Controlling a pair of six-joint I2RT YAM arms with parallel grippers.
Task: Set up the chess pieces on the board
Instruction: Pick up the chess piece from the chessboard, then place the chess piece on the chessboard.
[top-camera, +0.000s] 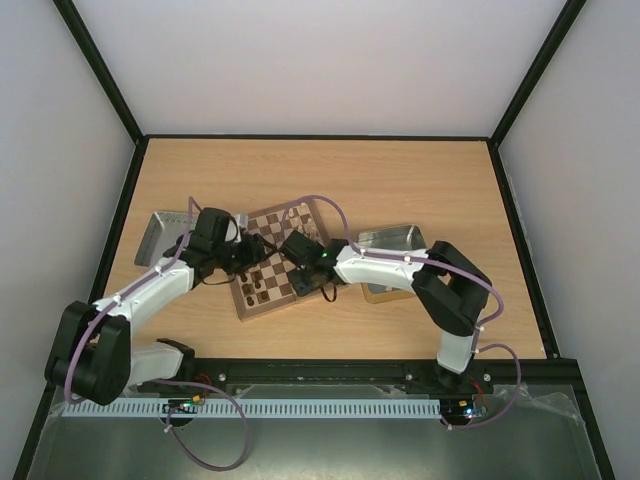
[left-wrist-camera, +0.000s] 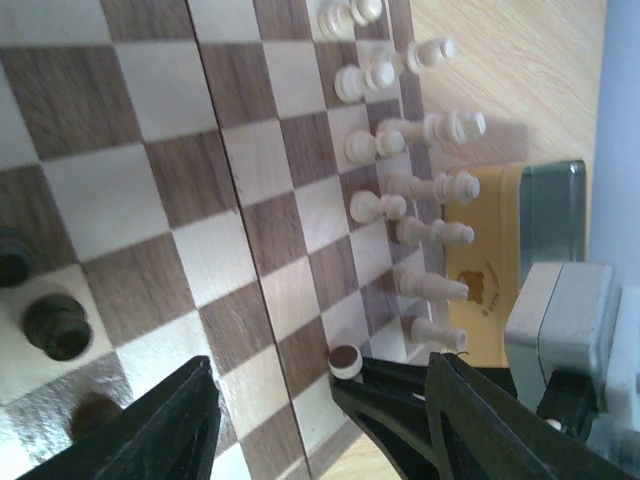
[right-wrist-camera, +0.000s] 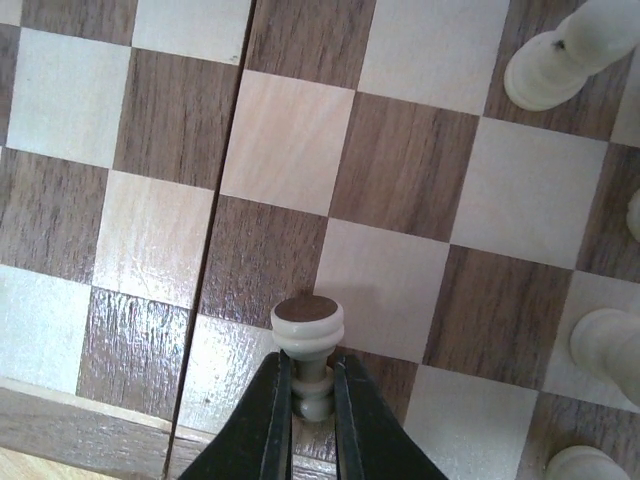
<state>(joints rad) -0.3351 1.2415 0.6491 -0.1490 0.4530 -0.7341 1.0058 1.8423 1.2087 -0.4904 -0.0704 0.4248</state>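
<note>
cream pawn (right-wrist-camera: 308, 325) in right pincer (right-wrist-camera: 311, 385)

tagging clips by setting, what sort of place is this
Probably a lab robot test cell: a wooden table boxed in by white walls and black frame, two arms bolted at its near edge, the right gripper clamping a pale pawn at a chessboard.

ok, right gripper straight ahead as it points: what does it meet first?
Likely the bare board: the right gripper, shut on a cream pawn, points at empty squares. No piece in line as far as shown; depth unclear.
</note>
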